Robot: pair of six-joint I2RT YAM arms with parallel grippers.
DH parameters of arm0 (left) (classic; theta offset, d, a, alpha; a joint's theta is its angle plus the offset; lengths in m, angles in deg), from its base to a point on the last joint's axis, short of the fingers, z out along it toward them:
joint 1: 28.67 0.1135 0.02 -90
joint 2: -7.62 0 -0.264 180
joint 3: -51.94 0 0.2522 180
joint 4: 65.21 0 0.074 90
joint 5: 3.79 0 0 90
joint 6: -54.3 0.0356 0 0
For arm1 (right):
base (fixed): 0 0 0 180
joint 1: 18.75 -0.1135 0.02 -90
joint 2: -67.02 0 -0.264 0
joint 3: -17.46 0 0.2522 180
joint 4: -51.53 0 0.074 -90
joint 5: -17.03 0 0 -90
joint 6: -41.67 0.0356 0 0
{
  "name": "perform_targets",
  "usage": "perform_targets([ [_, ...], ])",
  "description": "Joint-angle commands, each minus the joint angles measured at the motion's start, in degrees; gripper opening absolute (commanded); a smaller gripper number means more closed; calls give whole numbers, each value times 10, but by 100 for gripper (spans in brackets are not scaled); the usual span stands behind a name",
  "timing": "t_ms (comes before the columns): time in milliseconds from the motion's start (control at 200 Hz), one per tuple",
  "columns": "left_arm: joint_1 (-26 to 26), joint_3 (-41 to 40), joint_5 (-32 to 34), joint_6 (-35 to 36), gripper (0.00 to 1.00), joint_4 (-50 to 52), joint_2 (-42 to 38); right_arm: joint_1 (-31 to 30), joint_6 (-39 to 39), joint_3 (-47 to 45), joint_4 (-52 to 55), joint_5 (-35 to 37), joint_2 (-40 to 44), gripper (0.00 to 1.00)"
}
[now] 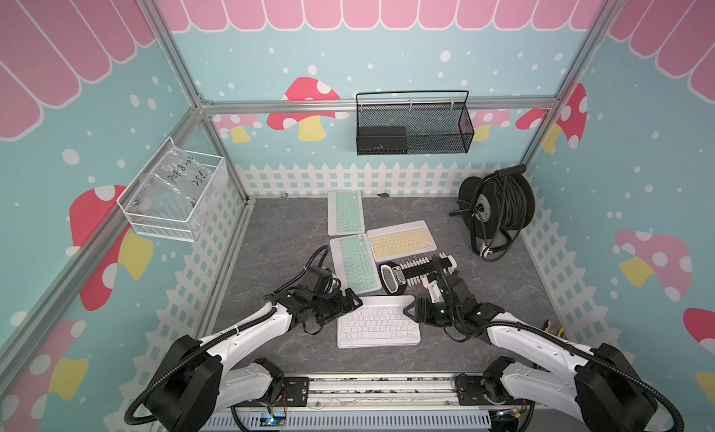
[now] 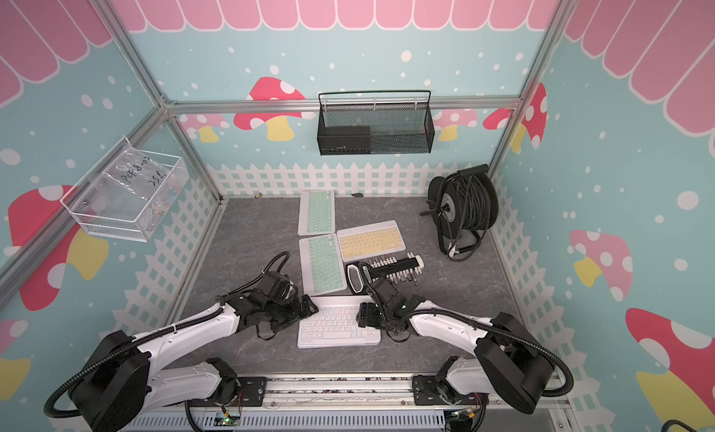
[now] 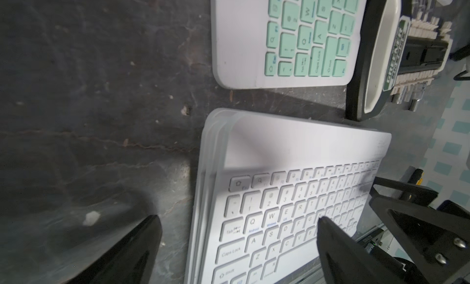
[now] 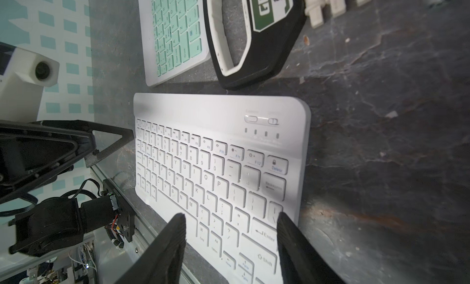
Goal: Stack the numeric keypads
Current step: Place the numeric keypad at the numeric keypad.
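Three loose keypads: a slim, white-framed mint-keyed keypad (image 1: 356, 263) lies just beside the handle end of the black bar-shaped holder with rows of white pegs (image 1: 421, 269). A yellow-keyed keypad (image 1: 402, 240) lies just beyond the holder, and a second mint-keyed keypad (image 1: 345, 212) lies farther beyond it.
Pile: a white-keyed keypad (image 1: 378, 321) tops it, on the grey worktop (image 1: 278, 256) on the near side of the holder. We see several frame edges beneath it but cannot count them.
Left pincer (image 3: 236, 219): released wide, straddling the pile's end farther from the holder.
Right pincer (image 4: 230, 215): released, over the keys at the pile's nearer end, grasping nothing.
Progress: we judge it over halfway, with three keypads left to add.
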Motion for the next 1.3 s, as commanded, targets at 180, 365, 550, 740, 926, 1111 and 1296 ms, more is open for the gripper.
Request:
perform_targets([
  [180, -3, -5, 52, -13, 97, 47, -52, -5, 1, 10, 49, 44, 0, 62],
  [365, -3, -3, 81, -5, 98, 85, -47, -12, 10, 31, 83, 64, -18, 67],
  [550, -3, -5, 78, -2, 98, 72, -20, -36, 29, 41, 79, 87, -42, 70],
  [740, -3, -2, 67, -4, 98, 49, 6, -43, 37, 57, 80, 99, -75, 71],
  [926, -5, 1, 67, -7, 98, 42, 16, -60, 48, 71, 79, 111, -95, 72],
  [1111, -12, 0, 75, -12, 98, 44, 22, -79, 56, 78, 81, 118, -109, 73],
  [1296, -18, -8, 82, -20, 100, 42, 15, -98, 67, 87, 81, 129, -120, 75],
])
